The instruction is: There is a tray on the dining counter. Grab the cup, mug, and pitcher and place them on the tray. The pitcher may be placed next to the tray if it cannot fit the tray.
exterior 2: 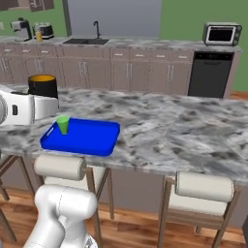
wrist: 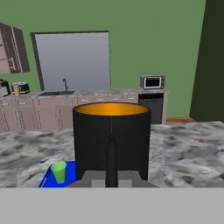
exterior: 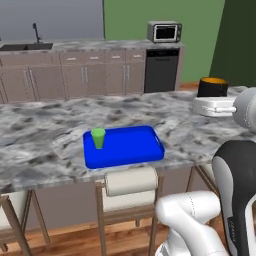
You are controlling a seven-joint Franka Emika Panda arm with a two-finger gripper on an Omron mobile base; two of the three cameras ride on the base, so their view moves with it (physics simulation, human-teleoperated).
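A green cup [exterior: 98,138] already stands inside the blue tray [exterior: 130,150] on the marbled surface [exterior 2: 184,126]. The fingers [wrist: 111,151] are closed on a black mug [wrist: 111,140], held above the surface beside the tray. Mug and pitcher remain to be placed.

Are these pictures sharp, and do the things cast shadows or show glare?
Left base view: slightly soft, no glare, no clear shadow under the cup on the tray. Hand view: the mug looms large and close, evenly lit.
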